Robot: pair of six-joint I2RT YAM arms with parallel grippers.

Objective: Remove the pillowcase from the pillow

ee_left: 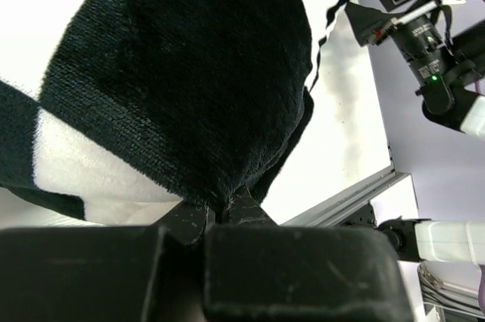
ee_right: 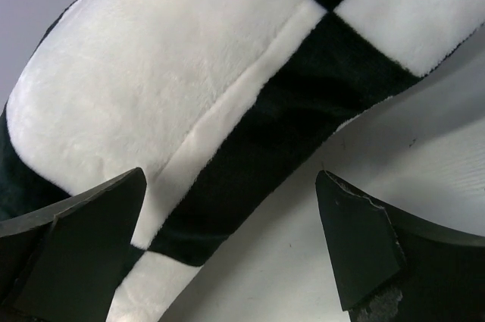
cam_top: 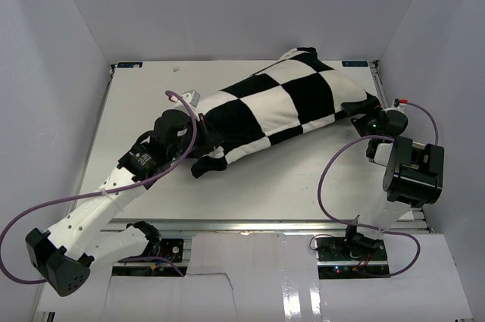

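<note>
The black-and-white checked pillowcase (cam_top: 280, 106) lies diagonally across the table, stuffed full. The pillow is hidden inside it in the top view. My left gripper (cam_top: 201, 140) is at the cover's near-left end. In the left wrist view it (ee_left: 218, 212) is shut on a bunched fold of the black plush (ee_left: 189, 87). A pale smooth patch (ee_left: 68, 212) shows under the cover's edge; I cannot tell if it is the pillow. My right gripper (cam_top: 362, 116) is at the cover's right end. It (ee_right: 231, 178) is open, with the cover's checked edge (ee_right: 250, 148) lying between its fingers, untouched.
The white table (cam_top: 303, 178) is boxed in by pale walls on the left, back and right. A metal rail (cam_top: 265, 225) runs along its front edge. Purple cables loop from both arms. The right arm (ee_left: 436, 72) shows in the left wrist view.
</note>
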